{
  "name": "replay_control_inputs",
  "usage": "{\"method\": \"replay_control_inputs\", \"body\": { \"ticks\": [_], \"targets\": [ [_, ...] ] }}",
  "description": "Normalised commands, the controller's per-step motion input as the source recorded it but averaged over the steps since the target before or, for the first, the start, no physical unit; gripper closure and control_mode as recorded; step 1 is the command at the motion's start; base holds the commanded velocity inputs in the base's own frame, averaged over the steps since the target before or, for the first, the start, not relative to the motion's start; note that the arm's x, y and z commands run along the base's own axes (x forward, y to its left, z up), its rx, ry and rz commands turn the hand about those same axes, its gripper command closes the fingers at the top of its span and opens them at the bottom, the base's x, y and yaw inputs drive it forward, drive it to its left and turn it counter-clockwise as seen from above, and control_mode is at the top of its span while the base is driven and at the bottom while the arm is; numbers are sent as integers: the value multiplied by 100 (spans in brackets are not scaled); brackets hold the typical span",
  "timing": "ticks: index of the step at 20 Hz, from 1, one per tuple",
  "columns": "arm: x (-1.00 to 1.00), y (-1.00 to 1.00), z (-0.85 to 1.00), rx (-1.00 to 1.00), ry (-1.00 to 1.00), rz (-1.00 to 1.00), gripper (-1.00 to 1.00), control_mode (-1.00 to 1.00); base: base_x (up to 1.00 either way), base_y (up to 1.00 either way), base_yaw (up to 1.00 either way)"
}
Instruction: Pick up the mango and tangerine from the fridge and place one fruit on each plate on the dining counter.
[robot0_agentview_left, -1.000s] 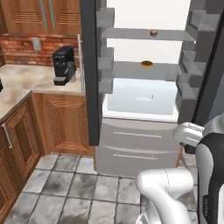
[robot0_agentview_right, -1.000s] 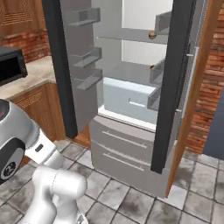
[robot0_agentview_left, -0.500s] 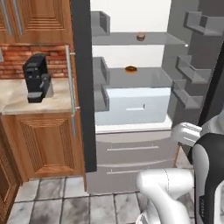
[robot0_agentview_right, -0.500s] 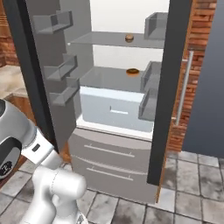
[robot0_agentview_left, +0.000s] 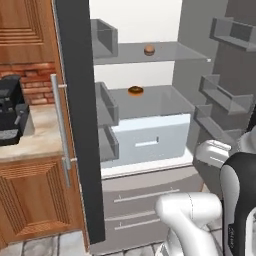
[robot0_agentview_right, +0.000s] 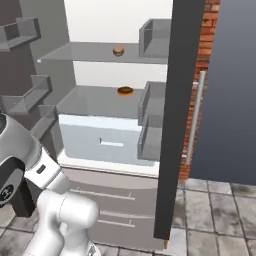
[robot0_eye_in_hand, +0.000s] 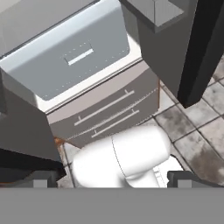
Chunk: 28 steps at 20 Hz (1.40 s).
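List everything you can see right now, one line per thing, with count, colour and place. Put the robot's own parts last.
fridge: one, dark grey doors standing open, pale grey inside, straight ahead.
glass shelves: two, clear, upper inside of the fridge.
small burger: one, tan bun, on the upper shelf.
doughnut: one, brown-glazed ring, on the lower shelf.
drawer: one, white, below the lower shelf.
door bins: several, grey, on both open doors.
coffee machine: one, black, on the beige worktop left of the fridge.
wooden cabinets: brown, under that worktop.
floor tiles: grey stone.
gripper: one, dark finger tips, open, empty.
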Motion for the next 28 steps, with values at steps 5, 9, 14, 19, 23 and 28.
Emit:
{"method": "replay_control_inputs", "body": {
  "ticks": [5, 9, 14, 19, 23, 28],
  "targets": [
    [0, 0, 0, 0, 0, 0, -100, 100, 83, 19, -11],
    [0, 0, 0, 0, 0, 0, -100, 100, 93, 0, 0],
    [0, 0, 0, 0, 0, 0, -100, 100, 84, 0, 0],
    [31, 0, 0, 0, 1, 0, -100, -100, 48, 0, 0],
    [59, 0, 39, 0, 0, 0, -100, -100, 0, 0, 0],
    [49, 0, 76, -2, 0, 0, -100, -100, 0, 0, 0]
  ]
}}
